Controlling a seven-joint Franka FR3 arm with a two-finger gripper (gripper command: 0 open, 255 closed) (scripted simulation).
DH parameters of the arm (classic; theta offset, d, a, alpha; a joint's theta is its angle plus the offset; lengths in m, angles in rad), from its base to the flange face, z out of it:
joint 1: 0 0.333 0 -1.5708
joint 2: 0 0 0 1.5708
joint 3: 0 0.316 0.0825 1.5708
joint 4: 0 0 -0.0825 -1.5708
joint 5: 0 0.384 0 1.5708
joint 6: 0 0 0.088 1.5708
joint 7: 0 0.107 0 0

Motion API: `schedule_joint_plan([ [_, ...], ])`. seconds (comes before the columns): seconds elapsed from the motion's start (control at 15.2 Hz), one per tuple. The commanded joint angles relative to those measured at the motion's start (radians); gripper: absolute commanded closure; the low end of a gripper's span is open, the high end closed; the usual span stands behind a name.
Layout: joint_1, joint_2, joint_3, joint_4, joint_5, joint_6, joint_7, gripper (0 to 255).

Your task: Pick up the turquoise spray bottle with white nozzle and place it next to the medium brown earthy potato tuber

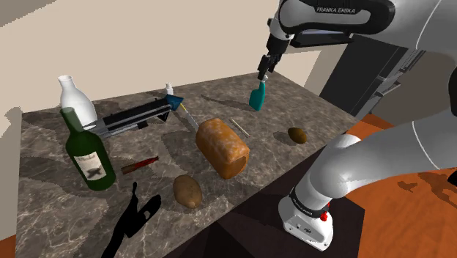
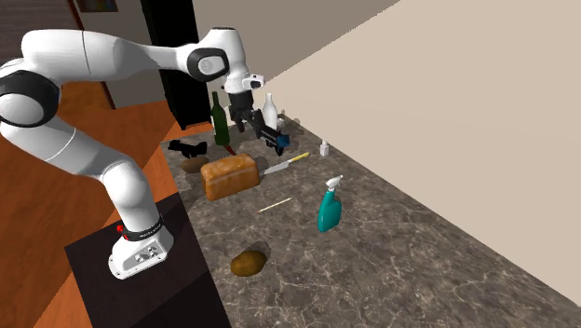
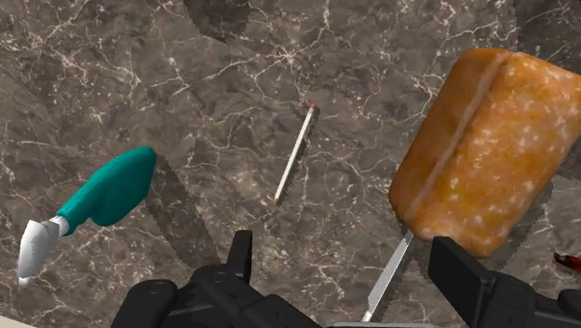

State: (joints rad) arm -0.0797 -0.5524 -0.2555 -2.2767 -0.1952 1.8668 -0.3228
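The turquoise spray bottle (image 1: 257,96) (image 2: 328,209) (image 3: 110,191) with a white nozzle stands upright on the dark marble counter (image 1: 322,110). My gripper (image 1: 262,75) (image 2: 249,125) (image 3: 349,270) hangs high above the counter, open, nothing between its fingers. In the wrist view the bottle lies off to one side of the gripper and a bread loaf (image 3: 484,149) to the other. A small dark brown potato (image 1: 296,135) (image 2: 248,263) lies near the stand's end of the counter. A larger light brown potato (image 1: 187,190) (image 2: 195,165) lies beyond the loaf.
The bread loaf (image 1: 222,146) (image 2: 229,175) sits mid-counter with a knife (image 2: 284,165) and a matchstick (image 1: 239,127) (image 3: 295,154) beside it. A green wine bottle (image 1: 89,154), a white bottle (image 1: 75,99) and a black tool (image 1: 139,116) stand at the far end.
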Motion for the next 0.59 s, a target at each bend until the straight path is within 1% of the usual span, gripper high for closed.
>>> schedule_joint_plan([
  [0.0,-0.005,0.057,-0.041,0.028,-0.003,0.033,-0.043,0],
  [0.26,-0.013,0.168,-0.120,0.080,0.006,0.097,-0.130,0],
  [0.53,-0.017,0.295,-0.196,0.151,0.042,0.153,-0.227,0],
])
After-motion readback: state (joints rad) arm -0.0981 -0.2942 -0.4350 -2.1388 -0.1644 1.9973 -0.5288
